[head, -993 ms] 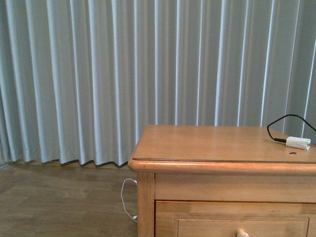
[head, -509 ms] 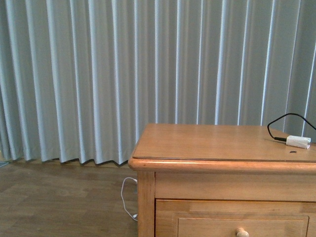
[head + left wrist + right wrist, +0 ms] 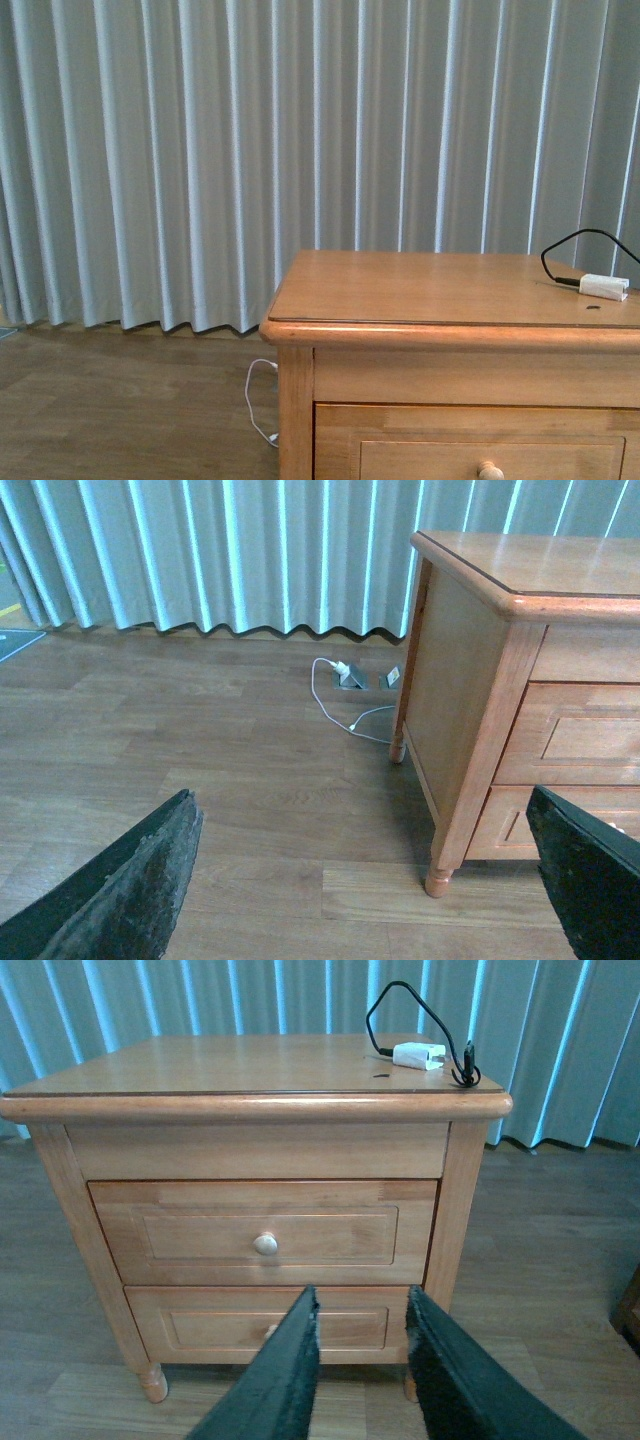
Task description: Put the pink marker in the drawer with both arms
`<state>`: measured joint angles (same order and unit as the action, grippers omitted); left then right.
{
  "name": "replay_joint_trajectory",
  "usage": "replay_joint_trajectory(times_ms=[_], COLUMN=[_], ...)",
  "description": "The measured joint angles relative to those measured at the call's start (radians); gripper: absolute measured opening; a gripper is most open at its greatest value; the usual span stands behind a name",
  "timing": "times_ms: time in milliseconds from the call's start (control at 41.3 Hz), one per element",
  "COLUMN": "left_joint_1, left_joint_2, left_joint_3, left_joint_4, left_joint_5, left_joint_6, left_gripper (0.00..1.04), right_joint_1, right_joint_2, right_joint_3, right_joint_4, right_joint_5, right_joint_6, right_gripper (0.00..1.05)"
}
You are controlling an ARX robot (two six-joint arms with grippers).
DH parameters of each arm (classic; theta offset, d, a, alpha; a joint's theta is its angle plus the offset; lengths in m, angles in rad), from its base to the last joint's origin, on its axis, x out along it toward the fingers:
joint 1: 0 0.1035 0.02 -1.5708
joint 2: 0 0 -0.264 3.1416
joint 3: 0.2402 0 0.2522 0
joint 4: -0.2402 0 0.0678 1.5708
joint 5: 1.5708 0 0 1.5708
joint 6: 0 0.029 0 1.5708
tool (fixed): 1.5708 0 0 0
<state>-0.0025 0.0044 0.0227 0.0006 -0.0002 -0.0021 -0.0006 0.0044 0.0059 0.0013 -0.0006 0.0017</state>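
So the pink marker just wasn't anywhere in any view at this point — not on the dresser point(image 3: 250, 1065) top, not on the floor, not in either gripper. The only thing up there was a white plug point(image 3: 418, 1056) on a black cable point(image 3: 400, 1005), far right corner.

The drawer point(image 3: 265, 1232) was fully shut, its little round knob point(image 3: 265, 1244) dead centre. That knob was the obvious place to take hold: small, hard, smooth wood, so I'd guess a bit slippery, best pinched squarely from both sides. The drawer itself looked light, stiff wood and should slide easily.

The right gripper point(image 3: 362, 1312) hung in front of the lower drawer point(image 3: 200, 1328), fingers point(image 3: 300, 1330) a small gap apart, holding nothing. The left gripper point(image 3: 365, 825) was off at the dresser's left side over the floor point(image 3: 200, 760) — fingers point(image 3: 150, 870) spread wide, also empty.
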Motion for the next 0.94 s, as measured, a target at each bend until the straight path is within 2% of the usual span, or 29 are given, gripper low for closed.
replay_joint_trajectory(times_ms=[48,339,945], left_joint_1=[0.0,0.0,0.0], left_joint_2=[0.0,0.0,0.0], left_joint_3=[0.0,0.0,0.0], left_joint_4=[0.0,0.0,0.0], left_joint_5=[0.0,0.0,0.0], left_joint_6=[0.0,0.0,0.0], left_gripper=[0.98,0.98,0.98], right_joint_1=[0.0,0.0,0.0], right_joint_2=[0.0,0.0,0.0], right_joint_3=[0.0,0.0,0.0], right_joint_4=[0.0,0.0,0.0], right_joint_5=[0.0,0.0,0.0], right_joint_6=[0.0,0.0,0.001], right_gripper=[0.34,0.96,0.96])
